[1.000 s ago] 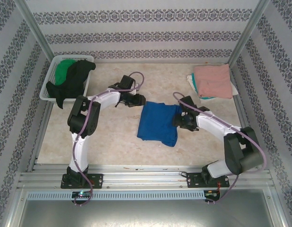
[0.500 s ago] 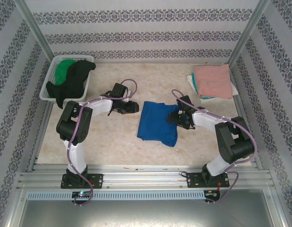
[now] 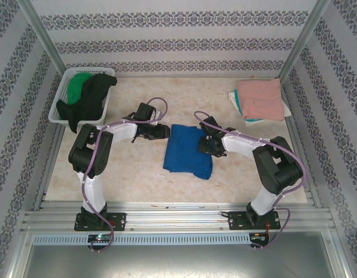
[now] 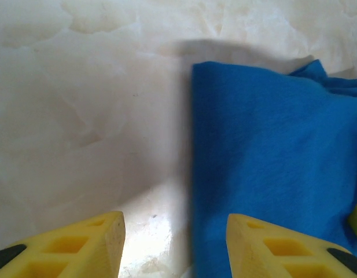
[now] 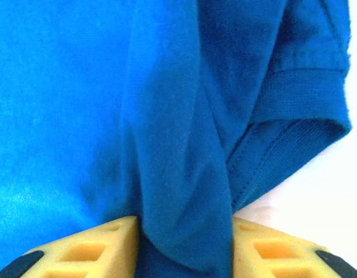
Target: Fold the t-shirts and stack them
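Two robot arms meet over a royal-blue t-shirt [image 3: 187, 152] that lies folded near the middle of the table [image 3: 137, 174], between their tools. The right tool [image 5: 184, 255] pinches a raised ridge of the shirt's cloth beside a hemmed sleeve, and the fabric fills the gap between its yellow fingers [image 5: 80, 249]. The left tool [image 4: 175, 249] hangs low at the shirt's left edge with its jaws moderately apart and holding nothing. One finger is over bare table, the other over blue cloth.

At the far right corner, a salmon-pink t-shirt [image 3: 259, 98] lies folded on top of a small stack. A green t-shirt [image 3: 78, 84] and a black t-shirt [image 3: 91, 95] are heaped in a white slatted basket [image 3: 58, 98] at the far left corner, not yet folded.

The weak point appears to be the right tool's grip. It seems to hold a bunched ridge rather than a clean edge, and it may have caught only the upper layers. A pull from there could peel the fold open, spill the sleeve sideways, or drag the whole bundle askew across the smooth table. The left tool straddles the very edge of the cloth, so if it closes there it could catch a single layer or nothing at all. The shirt would then sag on the way to the stack.
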{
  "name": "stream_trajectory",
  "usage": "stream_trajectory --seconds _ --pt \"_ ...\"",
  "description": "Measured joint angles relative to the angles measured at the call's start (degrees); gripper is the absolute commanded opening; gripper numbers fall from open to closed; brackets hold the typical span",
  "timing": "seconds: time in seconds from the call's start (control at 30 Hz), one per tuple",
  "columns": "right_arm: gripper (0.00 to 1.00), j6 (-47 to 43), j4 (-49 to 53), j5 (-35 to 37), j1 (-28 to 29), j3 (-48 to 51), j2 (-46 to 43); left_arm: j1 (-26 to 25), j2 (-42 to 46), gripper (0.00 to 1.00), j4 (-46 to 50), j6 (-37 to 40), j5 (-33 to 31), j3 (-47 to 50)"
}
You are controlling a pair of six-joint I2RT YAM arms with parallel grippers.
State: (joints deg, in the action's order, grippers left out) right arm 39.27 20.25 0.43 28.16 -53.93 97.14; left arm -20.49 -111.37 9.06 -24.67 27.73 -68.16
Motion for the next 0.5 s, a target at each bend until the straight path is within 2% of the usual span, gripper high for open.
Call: stream_trajectory --seconds 0.17,0.23,0.5 --pt "0.13 -0.33 1.49 0.2 -0.17 -0.85 0.0 0.96 1.11 0.5 -0.7 0.02 1.18 1.86" --pt "0.02 -0.83 2.43 0.2 -0.5 -1.6 0.0 2.01 2.64 0.5 -0.74 0.04 1.62 3.34" --pt "0.0 -7.04 8.41 0.44 -2.56 -9.64 -0.79 7.5 12.2 0.5 -0.81 0.31 1.75 9.7"
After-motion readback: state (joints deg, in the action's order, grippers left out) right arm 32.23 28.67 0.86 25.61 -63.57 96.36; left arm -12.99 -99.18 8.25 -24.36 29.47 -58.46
